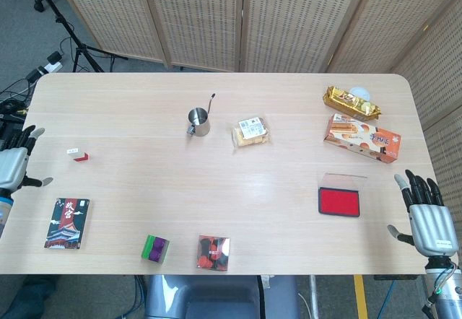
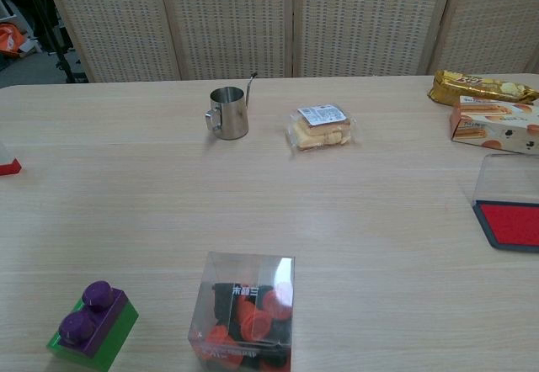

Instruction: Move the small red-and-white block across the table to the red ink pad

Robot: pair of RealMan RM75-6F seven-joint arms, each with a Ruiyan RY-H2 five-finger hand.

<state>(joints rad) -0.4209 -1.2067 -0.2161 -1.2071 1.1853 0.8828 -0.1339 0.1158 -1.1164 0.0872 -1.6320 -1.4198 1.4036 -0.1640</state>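
Tabletop holds red-and-white block [image 1: 77, 154] near empty left hand [image 1: 14, 166], fingers spread.

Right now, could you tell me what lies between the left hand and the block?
Only bare table, in the head view: left hand and block stand apart.

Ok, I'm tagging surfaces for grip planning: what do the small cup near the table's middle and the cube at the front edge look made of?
The small cup looks like brushed steel, going by its grey metallic sheen and thin handle. The cube looks like clear glossy plastic: red and black contents show through its walls, which catch glare.
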